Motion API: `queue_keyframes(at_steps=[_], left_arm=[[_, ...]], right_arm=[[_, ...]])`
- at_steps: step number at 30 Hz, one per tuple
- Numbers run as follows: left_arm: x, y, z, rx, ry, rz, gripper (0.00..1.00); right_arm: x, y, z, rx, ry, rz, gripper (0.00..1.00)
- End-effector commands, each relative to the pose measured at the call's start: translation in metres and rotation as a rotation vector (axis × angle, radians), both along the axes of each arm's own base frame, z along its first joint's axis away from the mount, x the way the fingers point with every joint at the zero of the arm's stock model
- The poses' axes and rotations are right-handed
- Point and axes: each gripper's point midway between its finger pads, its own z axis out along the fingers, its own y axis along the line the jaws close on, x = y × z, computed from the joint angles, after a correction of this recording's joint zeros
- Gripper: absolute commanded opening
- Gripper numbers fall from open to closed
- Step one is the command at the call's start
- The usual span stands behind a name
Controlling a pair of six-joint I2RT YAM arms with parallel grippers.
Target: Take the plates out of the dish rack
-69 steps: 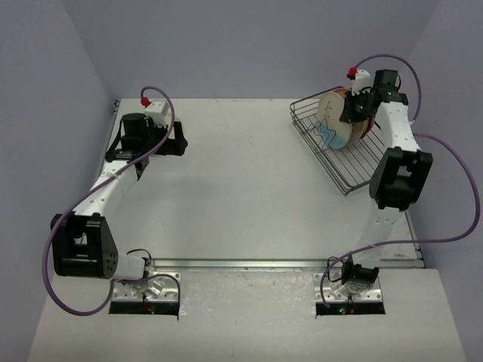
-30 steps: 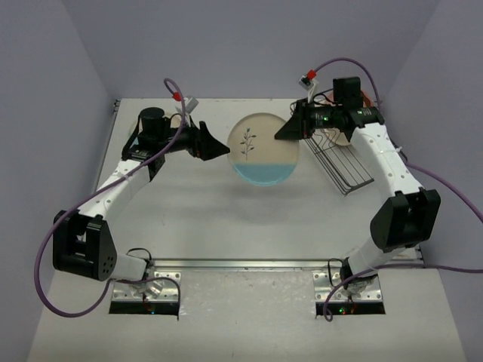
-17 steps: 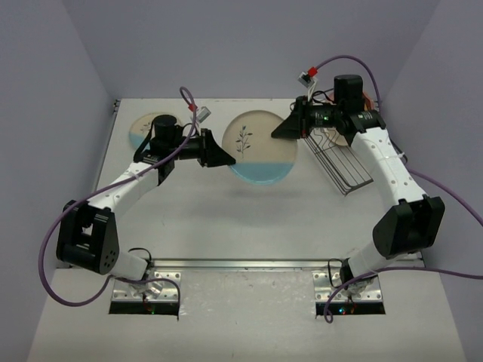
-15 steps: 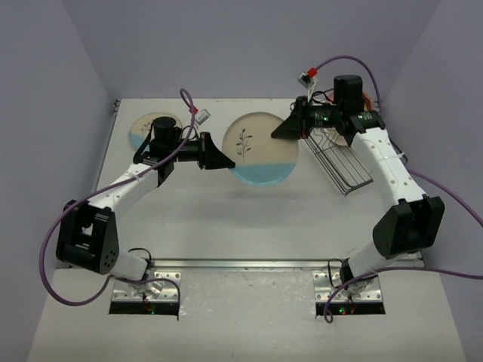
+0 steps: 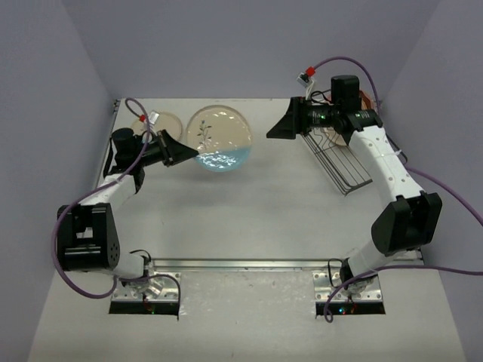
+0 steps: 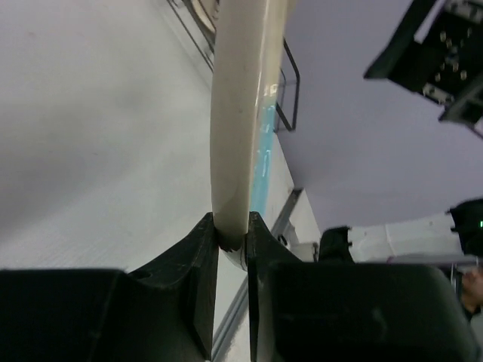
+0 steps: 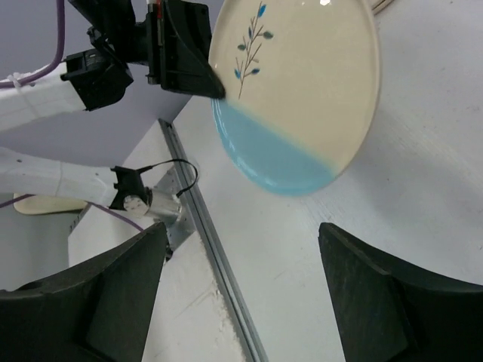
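A cream plate with a light-blue segment and a sprig drawing (image 5: 219, 139) hangs above the table at the back left. My left gripper (image 5: 186, 155) is shut on its near-left rim. In the left wrist view the plate's edge (image 6: 240, 113) stands pinched between the black fingers (image 6: 204, 249). My right gripper (image 5: 275, 130) is open, right of the plate and apart from it; its wrist view shows the plate's face (image 7: 302, 90) beyond the wide-spread fingers (image 7: 392, 302). The dish rack (image 5: 346, 162) sits at the back right, where an orange plate rim (image 5: 368, 96) peeks out behind the right arm.
Another cream plate (image 5: 167, 121) lies flat on the table at the back left, partly hidden by the left arm. A metal rail (image 5: 249, 264) runs along the near table edge. Purple walls close in the back and both sides.
The left gripper closed on the plate's rim and the right gripper let go and opened. The left arm has carried the plate leftward, toward the plate lying on the table.
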Motion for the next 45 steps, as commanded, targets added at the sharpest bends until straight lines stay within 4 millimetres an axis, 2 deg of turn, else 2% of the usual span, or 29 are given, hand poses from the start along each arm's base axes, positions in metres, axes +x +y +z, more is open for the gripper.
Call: queue_keyframes(at_steps=[1,8,9,13,19,21,24,26,34,37,43,45], left_arm=[[0.031,0.05,0.033,-0.046,-0.101,0.165,0.0],[0.084,0.145,0.0,-0.054,0.003,0.387,0.0],[0.085,0.153,0.0,-0.055,0.003,0.406,0.0],[0.109,0.203,-0.013,-0.076,0.02,0.483,0.0],[0.13,0.244,-0.024,-0.078,0.013,0.547,0.0],[0.136,0.254,-0.037,-0.083,0.035,0.558,0.0],[0.145,0.262,-0.044,-0.08,0.044,0.568,0.0],[0.151,0.268,-0.061,-0.06,0.073,0.573,0.0],[0.162,0.278,-0.098,-0.022,0.139,0.584,0.0],[0.164,0.28,-0.119,0.047,0.186,0.59,0.0],[0.164,0.282,-0.142,0.153,0.233,0.608,0.19],[0.165,0.28,-0.146,0.196,0.239,0.608,0.3]], right_arm=[[0.016,-0.003,0.003,-0.022,-0.016,-0.063,0.97],[0.014,-0.007,-0.006,-0.056,-0.023,-0.068,0.99],[0.013,-0.007,-0.006,-0.058,-0.023,-0.067,0.99],[0.012,-0.007,-0.01,-0.064,-0.019,-0.058,0.99],[0.012,-0.007,-0.015,-0.067,-0.007,-0.055,0.99],[0.013,-0.007,-0.015,-0.067,-0.004,-0.054,0.99],[0.013,-0.007,-0.016,-0.069,0.001,-0.055,0.99],[0.014,-0.008,-0.017,-0.08,-0.002,-0.06,0.99],[0.015,-0.009,-0.019,-0.093,-0.004,-0.066,0.99],[0.016,-0.009,-0.02,-0.095,-0.001,-0.068,0.99],[0.018,-0.011,-0.022,-0.108,0.0,-0.075,0.99],[0.019,-0.011,-0.024,-0.114,0.003,-0.077,0.99]])
